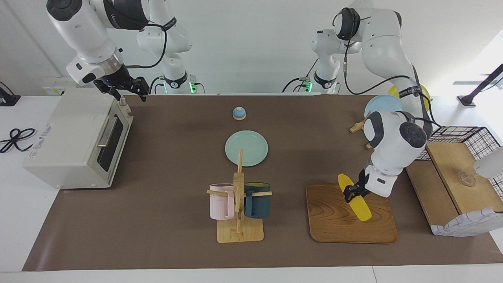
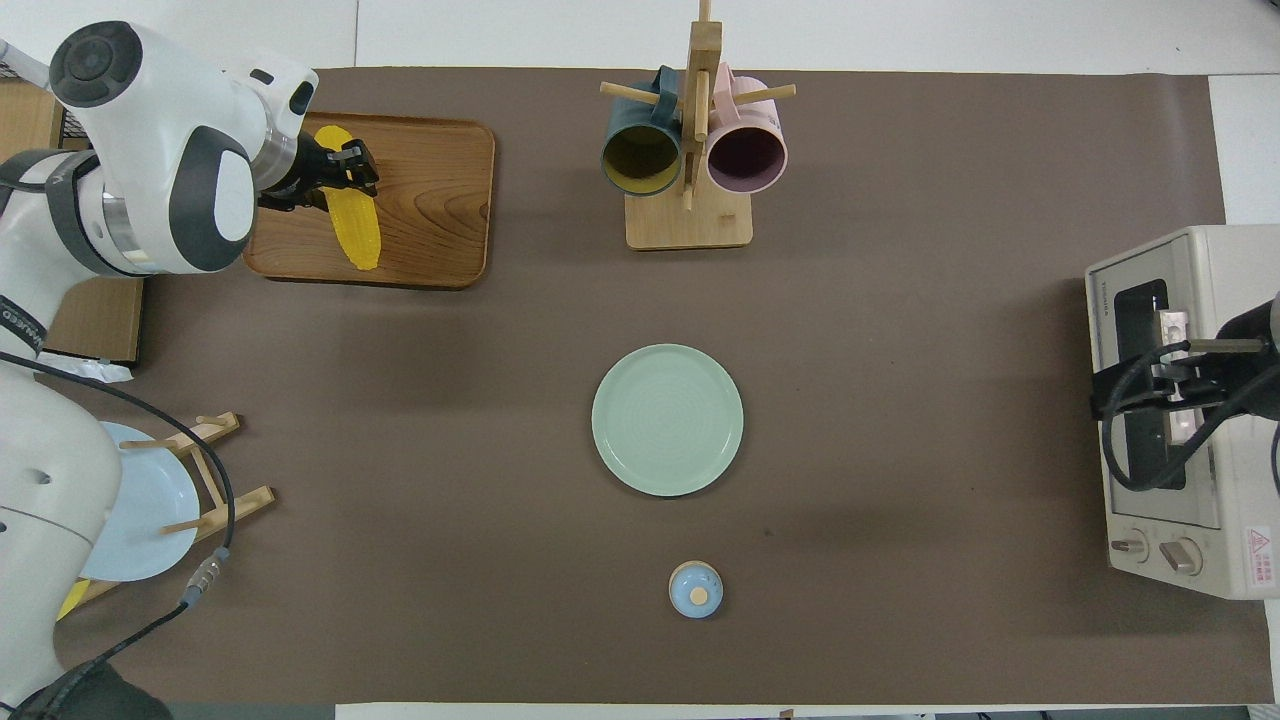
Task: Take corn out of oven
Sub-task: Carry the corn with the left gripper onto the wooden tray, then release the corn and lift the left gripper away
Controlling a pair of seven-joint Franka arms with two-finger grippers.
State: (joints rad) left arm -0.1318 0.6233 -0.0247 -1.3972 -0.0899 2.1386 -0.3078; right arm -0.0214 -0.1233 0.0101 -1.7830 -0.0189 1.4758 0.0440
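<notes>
The yellow corn (image 1: 359, 205) is outside the oven, gripped near its thick end by my left gripper (image 1: 351, 192). It hangs tilted, low over the wooden tray (image 1: 334, 224); I cannot tell whether its tip touches. In the overhead view the corn (image 2: 358, 225) lies over the tray (image 2: 440, 200) under the left gripper (image 2: 345, 165). The off-white oven (image 1: 67, 137) stands at the right arm's end of the table with its door shut. My right gripper (image 1: 127, 93) hovers open and empty over the oven's top edge, above the door (image 2: 1140, 330).
A green plate (image 1: 246, 148) lies mid-table, with a small blue bell (image 1: 239, 113) nearer the robots. A mug rack (image 1: 239, 228) holds a pink and a dark blue mug. A plate rack with a blue plate (image 1: 383, 105) and a wire basket (image 1: 483, 137) stand at the left arm's end.
</notes>
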